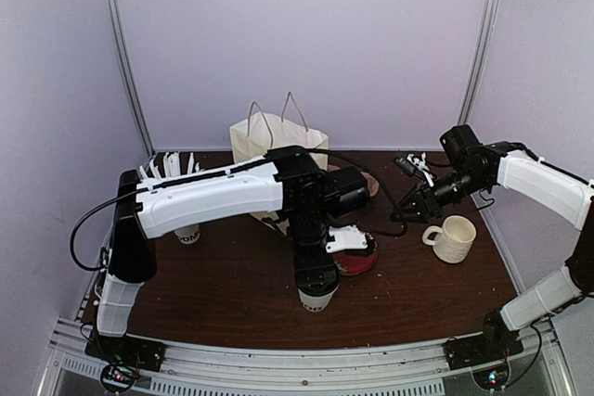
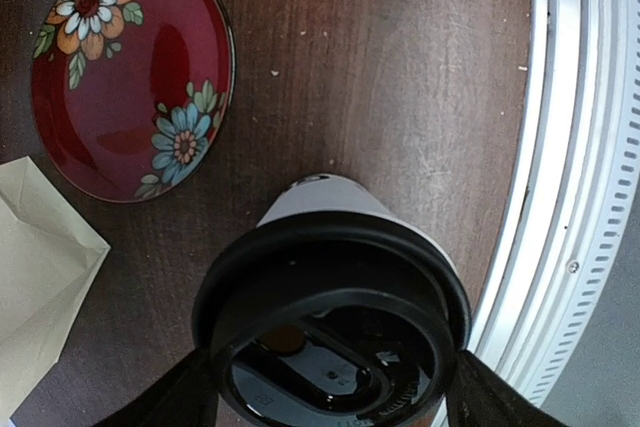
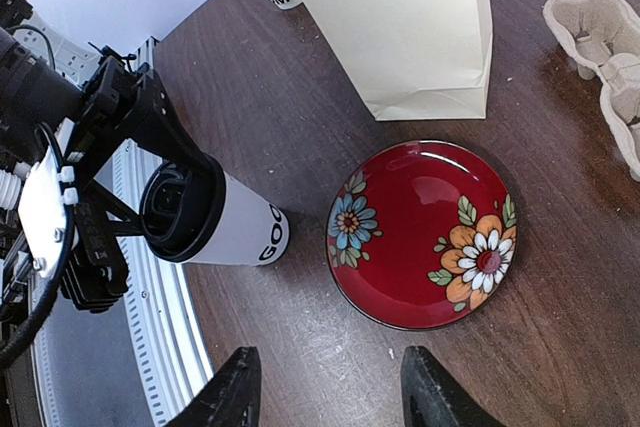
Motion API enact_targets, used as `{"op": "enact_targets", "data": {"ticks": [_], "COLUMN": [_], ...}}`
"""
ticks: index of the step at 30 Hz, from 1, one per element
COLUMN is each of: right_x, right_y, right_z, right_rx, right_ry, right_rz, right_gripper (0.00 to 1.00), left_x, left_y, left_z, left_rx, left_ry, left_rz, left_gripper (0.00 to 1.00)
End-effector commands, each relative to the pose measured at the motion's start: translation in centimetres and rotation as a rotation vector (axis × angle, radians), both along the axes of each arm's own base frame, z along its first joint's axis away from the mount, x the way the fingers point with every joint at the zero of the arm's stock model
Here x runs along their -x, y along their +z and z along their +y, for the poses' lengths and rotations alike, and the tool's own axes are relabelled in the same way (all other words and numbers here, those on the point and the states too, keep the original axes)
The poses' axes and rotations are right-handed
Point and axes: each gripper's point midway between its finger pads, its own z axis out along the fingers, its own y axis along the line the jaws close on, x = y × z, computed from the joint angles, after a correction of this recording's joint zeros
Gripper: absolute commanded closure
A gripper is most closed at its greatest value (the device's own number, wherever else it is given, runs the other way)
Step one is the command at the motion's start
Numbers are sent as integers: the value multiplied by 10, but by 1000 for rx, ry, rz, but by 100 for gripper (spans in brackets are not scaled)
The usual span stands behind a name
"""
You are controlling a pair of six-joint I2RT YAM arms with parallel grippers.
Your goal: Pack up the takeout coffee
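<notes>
Top view: the white paper cup [image 1: 317, 303] stands upright on the dark table [image 1: 223, 289], just beside the red plate [image 1: 358, 258], on the side of the plate nearer the arm bases. The left gripper [image 1: 316, 290] points straight down directly over the cup and hides its top; only the lettered base shows below it. The right gripper [image 1: 415, 213] hangs in the air behind and to the right of the plate, well apart from the cup. A ribbed mug [image 1: 452, 238] sits further right of the plate, and a paper bag [image 1: 271, 141] stands behind it. Left wrist view: the black lid [image 2: 335, 342] is seated on the cup and fills the lower centre, with one of the dark fingers [image 2: 165, 402] on each side of its rim. The tips lie at or against the rim; I cannot tell whether they press on it or stand just clear. The plate lies beyond the cup with bare table between them. Right wrist view: the right gripper's two fingers are spread apart with nothing between them, hovering short of the near edge of the plate. The cup is to the left of the plate, not touching it, and the left gripper straddles the lidded top. A moulded pulp tray [image 3: 600, 42] lies beyond the plate at the right.
</notes>
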Motion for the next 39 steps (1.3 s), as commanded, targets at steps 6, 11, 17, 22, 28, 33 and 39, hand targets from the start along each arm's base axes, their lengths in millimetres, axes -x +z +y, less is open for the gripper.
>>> {"op": "enact_targets", "data": {"ticks": [6, 11, 17, 22, 28, 33, 39], "right_x": [3, 3, 4, 4, 4, 8, 37], "right_y": [1, 1, 1, 4, 14, 13, -17], "right_z": [2, 2, 3, 4, 7, 13, 28], "right_rx": [-3, -6, -8, -4, 6, 27, 91], "right_ry": [11, 13, 17, 27, 28, 12, 54], "right_rz": [0, 3, 4, 22, 48, 112, 305], "right_gripper": [49, 49, 49, 49, 50, 51, 53], "left_x": [-13, -14, -16, -14, -32, -79, -88], "left_y": [20, 20, 47, 77, 98, 105, 83], "left_z": [-7, -7, -3, 3, 14, 34, 47], "left_rx": [90, 95, 137, 196, 276, 400, 563], "left_ry": [12, 15, 25, 21, 92, 463, 682], "left_rz": [-57, -59, -99, -124, -220, -195, -80], "left_gripper": [17, 16, 2, 2, 2, 9, 16]}}
